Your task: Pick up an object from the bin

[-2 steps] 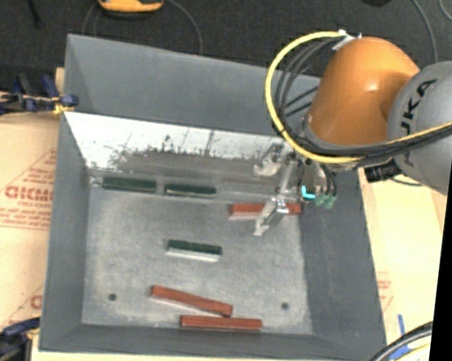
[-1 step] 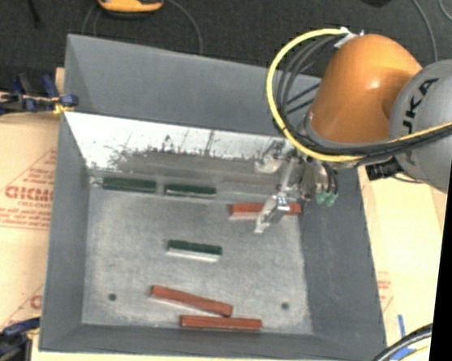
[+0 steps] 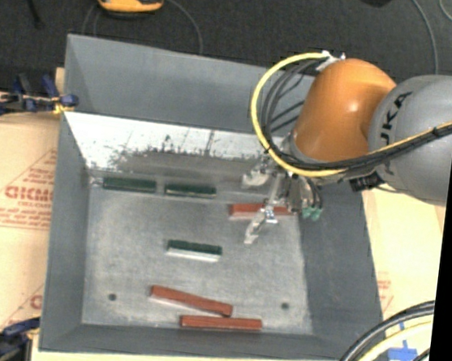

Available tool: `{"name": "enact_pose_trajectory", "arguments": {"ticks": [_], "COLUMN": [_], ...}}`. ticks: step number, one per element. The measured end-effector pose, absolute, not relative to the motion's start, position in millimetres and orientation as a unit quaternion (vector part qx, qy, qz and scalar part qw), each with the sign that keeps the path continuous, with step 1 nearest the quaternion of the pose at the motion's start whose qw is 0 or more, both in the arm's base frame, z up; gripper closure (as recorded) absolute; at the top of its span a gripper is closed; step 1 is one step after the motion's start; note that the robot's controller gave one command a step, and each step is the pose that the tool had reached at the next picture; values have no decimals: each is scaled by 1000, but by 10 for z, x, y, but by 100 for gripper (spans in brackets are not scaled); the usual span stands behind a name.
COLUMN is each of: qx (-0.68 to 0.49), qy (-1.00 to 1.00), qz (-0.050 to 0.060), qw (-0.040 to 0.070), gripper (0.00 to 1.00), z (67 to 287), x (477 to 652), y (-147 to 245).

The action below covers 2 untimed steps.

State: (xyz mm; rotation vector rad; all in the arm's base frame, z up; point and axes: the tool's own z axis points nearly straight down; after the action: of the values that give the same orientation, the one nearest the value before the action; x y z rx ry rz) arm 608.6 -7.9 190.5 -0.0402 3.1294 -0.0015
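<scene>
Grey KUKA arm point(image 3: 416, 133), black lettering – glossy orange wrist cover point(image 3: 341, 108), yellow and black cables point(image 3: 258, 98) looped at its 9 o'clock.

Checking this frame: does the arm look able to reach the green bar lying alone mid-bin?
Probably yes. The green bar lies flat on the bare bin floor, apart from everything else, with nothing over it. The gripper is close, toward the back right, at a red-brown bar.

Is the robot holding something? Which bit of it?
Hard to tell. The gripper is right at a red-brown stick by the back wall of the bin, near the stick's right end, but a real grip isn't clear.
</scene>
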Motion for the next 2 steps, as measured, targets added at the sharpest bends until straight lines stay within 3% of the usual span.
{"name": "enact_pose_trajectory", "arguments": {"ticks": [1,2], "qx": [-43,-82], "qy": [999,997], "qz": [0,-2], "qw": [4,-4], "gripper": [0,100], "z": [1215,798], "x": [6010,6143], "y": [-173,264]}}
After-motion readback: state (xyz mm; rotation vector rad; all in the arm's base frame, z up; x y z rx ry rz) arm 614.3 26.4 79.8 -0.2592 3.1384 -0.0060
